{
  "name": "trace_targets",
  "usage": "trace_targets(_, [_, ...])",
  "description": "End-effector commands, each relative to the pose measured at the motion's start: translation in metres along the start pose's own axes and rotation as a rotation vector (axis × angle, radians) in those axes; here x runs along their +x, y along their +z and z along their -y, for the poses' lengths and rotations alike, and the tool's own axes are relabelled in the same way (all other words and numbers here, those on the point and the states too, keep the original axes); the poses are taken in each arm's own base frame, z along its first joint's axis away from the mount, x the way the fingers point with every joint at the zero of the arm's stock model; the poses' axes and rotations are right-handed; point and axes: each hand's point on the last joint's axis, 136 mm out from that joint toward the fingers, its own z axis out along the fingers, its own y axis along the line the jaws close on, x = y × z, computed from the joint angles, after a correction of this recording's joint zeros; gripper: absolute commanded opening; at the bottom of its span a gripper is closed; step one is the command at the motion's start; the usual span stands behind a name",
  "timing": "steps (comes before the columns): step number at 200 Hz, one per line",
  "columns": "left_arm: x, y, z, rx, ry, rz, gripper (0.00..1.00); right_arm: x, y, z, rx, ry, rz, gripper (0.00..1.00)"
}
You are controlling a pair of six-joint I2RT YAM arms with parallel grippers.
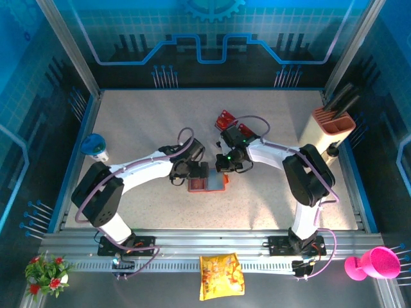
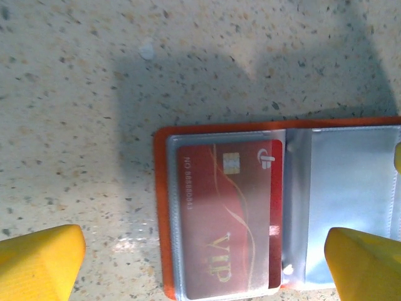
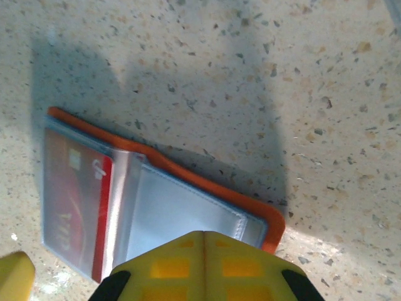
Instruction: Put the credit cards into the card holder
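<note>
The orange card holder (image 2: pixel 161 207) lies open on the table, grey-blue pockets up. A red VIP credit card (image 2: pixel 229 219) sits inside its left clear pocket. My left gripper (image 2: pixel 203 266) hangs open over that card, one yellow fingertip on each side of it. In the right wrist view my right gripper (image 3: pixel 203 237) is shut with nothing between its fingers, its tip over the bare right pocket of the card holder (image 3: pixel 188 210). From above, both grippers, left (image 1: pixel 191 172) and right (image 1: pixel 225 170), meet over the card holder (image 1: pixel 204 184). More red credit cards (image 1: pixel 225 119) lie behind them.
A peach rack with dark items (image 1: pixel 334 122) stands at the back right and a blue-white cup (image 1: pixel 96 147) at the left edge. A yellow snack bag (image 1: pixel 220 276), a pink cup (image 1: pixel 376 264) and small flowers (image 1: pixel 46 271) sit on the near rail.
</note>
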Motion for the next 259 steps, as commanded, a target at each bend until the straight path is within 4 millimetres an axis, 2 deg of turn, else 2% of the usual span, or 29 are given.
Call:
trace_targets(1, [0.002, 0.004, 0.01, 0.01, 0.017, -0.018, 0.99, 0.008, 0.011, 0.006, -0.004, 0.003, -0.031, 0.0])
trace_targets(44, [0.01, 0.014, 0.01, 0.004, 0.034, -0.04, 0.99, 0.018, 0.026, 0.003, -0.045, 0.039, -0.069, 0.0])
trace_targets(130, [0.016, 0.024, 0.008, 0.005, 0.056, -0.055, 0.99, 0.021, 0.037, -0.004, -0.078, 0.086, -0.078, 0.0])
trace_targets(185, [0.032, 0.038, -0.014, -0.086, 0.078, -0.102, 0.99, 0.018, 0.035, -0.005, -0.077, 0.086, -0.074, 0.0])
trace_targets(226, [0.04, 0.043, -0.02, -0.101, 0.072, -0.116, 0.99, 0.007, 0.014, -0.006, -0.066, 0.098, -0.012, 0.0])
trace_targets(259, [0.042, 0.045, -0.02, -0.095, 0.064, -0.12, 0.99, 0.007, 0.006, -0.004, -0.062, 0.133, 0.016, 0.22])
